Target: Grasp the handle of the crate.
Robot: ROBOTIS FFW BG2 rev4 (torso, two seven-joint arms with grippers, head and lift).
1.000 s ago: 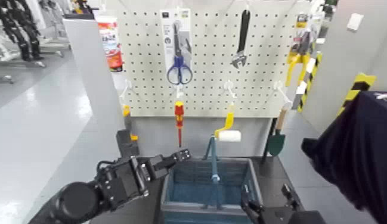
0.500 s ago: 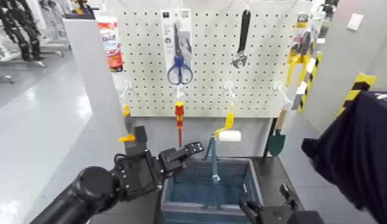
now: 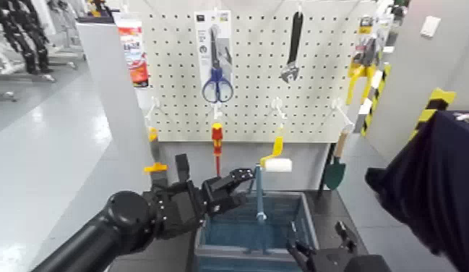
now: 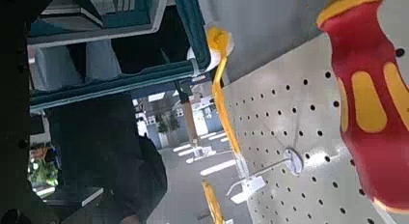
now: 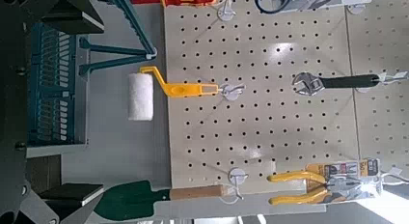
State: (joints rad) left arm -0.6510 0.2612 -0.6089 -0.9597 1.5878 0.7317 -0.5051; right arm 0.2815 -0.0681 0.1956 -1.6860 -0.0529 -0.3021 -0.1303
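- Over to the head view, and reaching in from the left side with the left hand [image 3: 212,178], open, jaws spread wide, one fingertip close to the upper part of the handle [image 3: 261,216]; cannot tell whether touching it.
- Looking at that handle now: standing raised over the crate [image 3: 230,230], running up from the near rim toward the yellow-handled paint roller [image 3: 277,153].
- Over on the other side, holding the right hand [image 3: 318,236] low by the crate's right-hand rim, open too, fingertips well apart.
- Hanging behind all this on the pegboard [image 3: 179,65]: blue-handled scissors [image 3: 217,88], an adjustable wrench [image 3: 293,51], yellow-handled pliers [image 3: 363,69], a red-and-yellow screwdriver [image 3: 217,141] and a green trowel [image 3: 335,173].
- Switching to the left wrist view: showing the screwdriver big and close, the paint roller farther off, and the teal bars of the handle alongside the crate.
- On to the right wrist view: catching the handle angled out from the crate toward the roller, with the trowel, wrench and pliers also in sight.
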